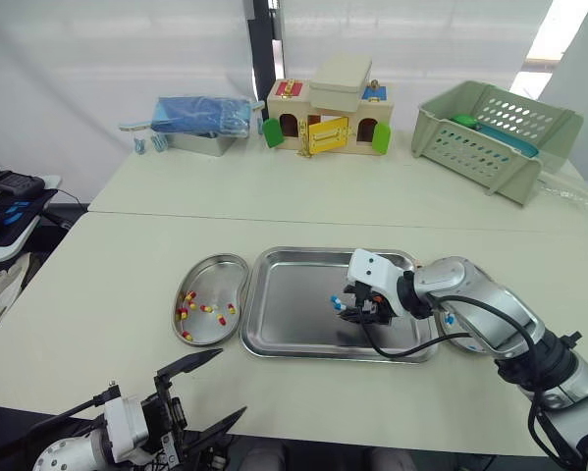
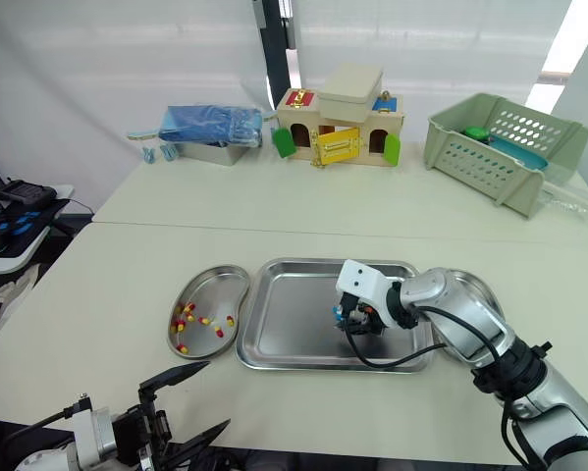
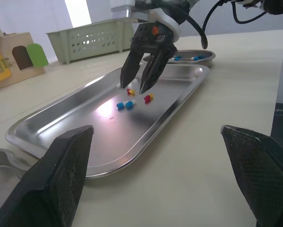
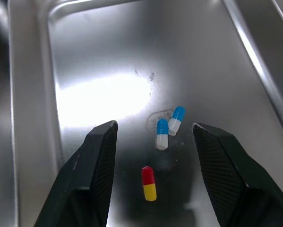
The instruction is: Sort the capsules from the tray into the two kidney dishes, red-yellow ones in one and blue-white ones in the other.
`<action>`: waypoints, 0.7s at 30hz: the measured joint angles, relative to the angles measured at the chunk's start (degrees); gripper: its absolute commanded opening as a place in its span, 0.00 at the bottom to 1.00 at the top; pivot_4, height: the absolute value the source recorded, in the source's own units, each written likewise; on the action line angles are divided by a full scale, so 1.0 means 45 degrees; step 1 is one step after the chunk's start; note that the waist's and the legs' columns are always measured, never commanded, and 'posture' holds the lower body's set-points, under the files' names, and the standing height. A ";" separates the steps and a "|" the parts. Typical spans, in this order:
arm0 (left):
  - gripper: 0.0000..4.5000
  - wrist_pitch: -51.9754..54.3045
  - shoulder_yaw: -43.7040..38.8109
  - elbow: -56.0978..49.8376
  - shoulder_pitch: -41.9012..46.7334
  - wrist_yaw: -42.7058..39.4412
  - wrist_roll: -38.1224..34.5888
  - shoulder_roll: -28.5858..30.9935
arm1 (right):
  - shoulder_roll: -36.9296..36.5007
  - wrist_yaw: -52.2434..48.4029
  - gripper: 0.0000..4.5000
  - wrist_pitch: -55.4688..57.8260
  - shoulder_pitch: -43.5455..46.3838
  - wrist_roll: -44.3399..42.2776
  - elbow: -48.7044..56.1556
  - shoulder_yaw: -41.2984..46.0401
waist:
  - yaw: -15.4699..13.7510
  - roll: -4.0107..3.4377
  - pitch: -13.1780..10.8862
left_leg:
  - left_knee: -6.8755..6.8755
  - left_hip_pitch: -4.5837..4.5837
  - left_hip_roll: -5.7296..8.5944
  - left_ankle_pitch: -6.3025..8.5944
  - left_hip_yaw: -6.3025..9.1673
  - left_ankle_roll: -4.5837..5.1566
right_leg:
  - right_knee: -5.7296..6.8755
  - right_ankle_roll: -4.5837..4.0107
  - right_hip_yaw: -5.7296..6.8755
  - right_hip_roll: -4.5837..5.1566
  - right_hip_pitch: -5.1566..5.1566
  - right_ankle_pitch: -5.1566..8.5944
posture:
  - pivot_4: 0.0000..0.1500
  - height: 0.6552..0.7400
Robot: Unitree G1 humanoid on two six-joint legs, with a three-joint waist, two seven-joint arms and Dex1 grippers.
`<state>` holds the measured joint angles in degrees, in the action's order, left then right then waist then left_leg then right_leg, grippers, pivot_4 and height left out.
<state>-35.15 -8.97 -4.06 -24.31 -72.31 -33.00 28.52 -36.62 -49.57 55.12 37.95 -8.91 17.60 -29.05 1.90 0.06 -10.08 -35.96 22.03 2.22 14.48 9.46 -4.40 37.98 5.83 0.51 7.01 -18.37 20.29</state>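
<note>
Capsules are lying close together in the right half of the rectangular stainless-steel tray [image 1: 294, 314]: two blue-white capsules [image 4: 162, 134] side by side and a red-yellow capsule [image 4: 149, 183] just beside them. The right tool [image 4: 154, 127] is hovering over them, its black fingers released and straddling the group. More red-yellow capsules [image 1: 203, 309] are resting in the steel kidney dish [image 1: 220, 280] just beside the tray's left edge. Other blue-white capsules [image 3: 191, 57] are sitting in the second kidney dish [image 3: 206, 55] at the tray's right edge. The left tool [image 3: 156, 135] is hanging released near the front edge of the cream counter [image 1: 117, 285].
</note>
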 measured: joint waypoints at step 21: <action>1.00 -0.0003 0.0167 -0.0223 -0.0357 0.0204 0.0118 -0.0004 | 0.0778 0.0750 0.21 0.0842 0.0229 0.0608 -0.0514 -0.0720 | 0.0018 0.0000 0.0000 | 0.0004 0.0000 -0.0001 0.0001 0.0003 0.0001 | 0.0006 -0.0001 -0.0002 -0.0003 -0.0012 0.0000 | 1.00 1.00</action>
<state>-35.16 -8.22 -5.06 -25.91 -71.39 -32.47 28.51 -33.12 -46.20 58.91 38.98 -6.18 15.29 -32.29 1.98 0.06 -10.08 -35.94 22.03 2.22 14.48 9.47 -4.39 38.01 5.82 0.50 7.00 -18.42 20.29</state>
